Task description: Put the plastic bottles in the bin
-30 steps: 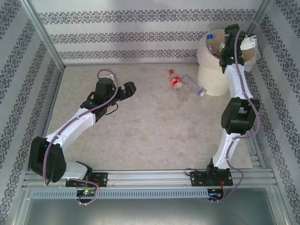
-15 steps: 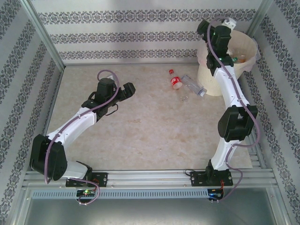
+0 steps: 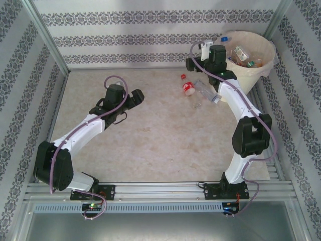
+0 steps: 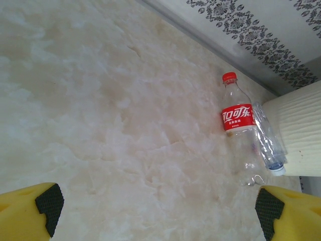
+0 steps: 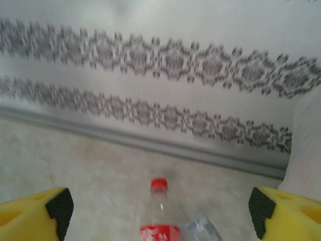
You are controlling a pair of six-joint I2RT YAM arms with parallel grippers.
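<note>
The left hand hangs over the bare tabletop, spread to its widest and holding nothing. In its wrist view its hand shows a yellow finger at each lower corner with only marble between them. Ahead of it and off to its right lie two bottles side by side and touching. The red-label bottle has its red cap pointing at the back wall. The clear bottle is crushed, its pale cap toward the near side.

The right hand hovers above the far ends of these two, close to the wall, fingers wide apart and empty. In its wrist view the hand frames the red-label bottle just ahead, cap away from it, with the clear bottle to its right.

The bin stands to the right of that hand, several bottles lying inside.
</note>
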